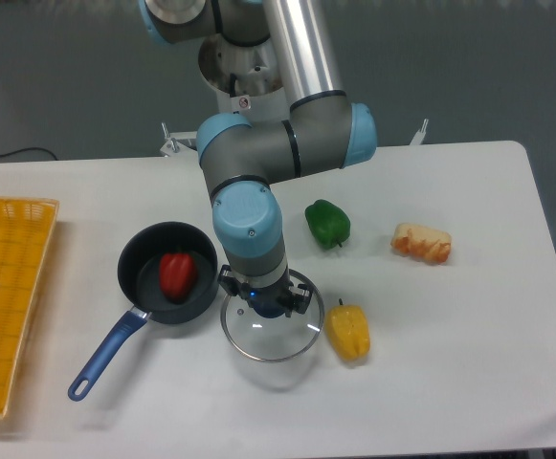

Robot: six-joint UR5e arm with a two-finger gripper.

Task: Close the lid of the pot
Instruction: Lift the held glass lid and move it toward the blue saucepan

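One arm reaches down from the top of the view, holding the lid up above the white surface (469, 363), its claw (263, 302) over the middle of the lid (271, 330); the glass disc lies directly beneath the claw, its metal rim showing as a ring around and below the wrist; the centre knob is under the claw body, pinched between the fingers. Just left of the lid in the view sits the pot (167, 273), uncovered, with a red pepper (176, 274) inside it; the pot's blue handle (108, 356) runs down and to the left, ending in a loop near the front of the surface. A yellow pepper (349, 331) lies just beside the lid's right edge in the view; a green pepper (328, 222) lies behind it, apart from the lid; a piece of bread (422, 243) rests farther right, well apart from everything else. At the far left edge a yellow mesh basket (5, 296) lies flat on the surface.
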